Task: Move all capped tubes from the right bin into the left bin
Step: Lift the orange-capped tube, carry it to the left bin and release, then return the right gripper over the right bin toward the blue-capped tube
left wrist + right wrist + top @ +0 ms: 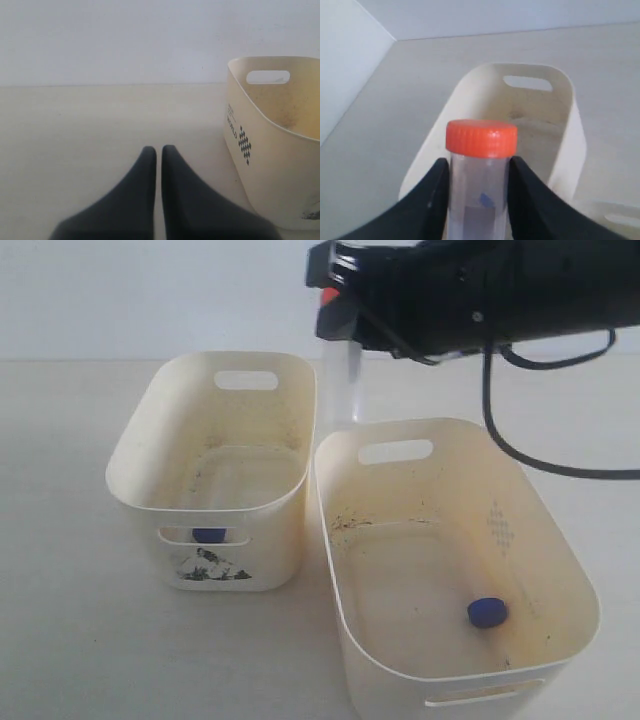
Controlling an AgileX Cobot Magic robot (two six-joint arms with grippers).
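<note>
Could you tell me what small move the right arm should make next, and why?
Probably shift the orange-capped tube a bit left, over the left bin's middle, before lowering. The right gripper is shut on it, and in the exterior view it hangs near that bin's rim, not over its middle, so opening now might miss.

The exterior camera is looking down from the counter's (60, 590) front edge toward its back edge, close above. The left wrist camera is sitting low, facing the back edge; the right one is hovering high, looking down. All three are sharing the left bin (275, 540).
</note>
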